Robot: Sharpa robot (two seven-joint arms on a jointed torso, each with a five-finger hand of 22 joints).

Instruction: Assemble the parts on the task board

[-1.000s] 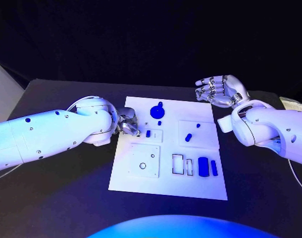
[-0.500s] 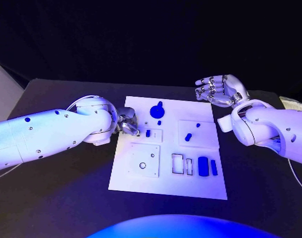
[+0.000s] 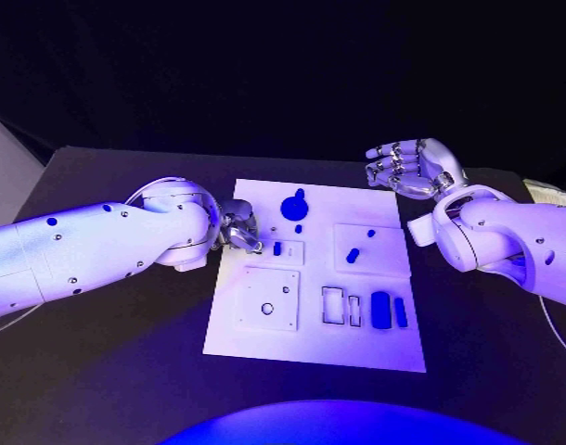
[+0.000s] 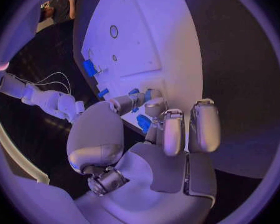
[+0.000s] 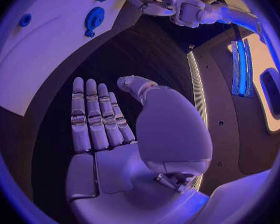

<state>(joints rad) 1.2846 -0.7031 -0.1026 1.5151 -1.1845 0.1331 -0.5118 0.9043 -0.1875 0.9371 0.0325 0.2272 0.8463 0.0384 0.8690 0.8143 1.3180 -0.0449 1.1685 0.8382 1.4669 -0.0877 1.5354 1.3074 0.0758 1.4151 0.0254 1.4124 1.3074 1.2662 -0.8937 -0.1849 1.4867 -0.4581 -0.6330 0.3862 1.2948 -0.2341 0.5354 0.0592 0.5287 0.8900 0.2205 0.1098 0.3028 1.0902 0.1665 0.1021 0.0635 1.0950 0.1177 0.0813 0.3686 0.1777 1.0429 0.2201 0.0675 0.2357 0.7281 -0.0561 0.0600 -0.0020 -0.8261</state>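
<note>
Your left robot hand (image 3: 240, 229) sits at the left edge of the task board (image 3: 313, 345), fingertips closed just left of a small blue part (image 3: 277, 248) on a raised plate; from the left wrist view you can see the fingers (image 4: 130, 102) beside it. Your right robot hand (image 3: 415, 169) hangs over the desk (image 3: 122, 362) just beyond the board's far right corner, released, fingers partly curled and holding nothing. A round blue part (image 3: 294, 209) lies near the far edge, a short peg (image 3: 353, 256) at centre, and two blue bars (image 3: 391, 311) stand side by side toward the near right.
</note>
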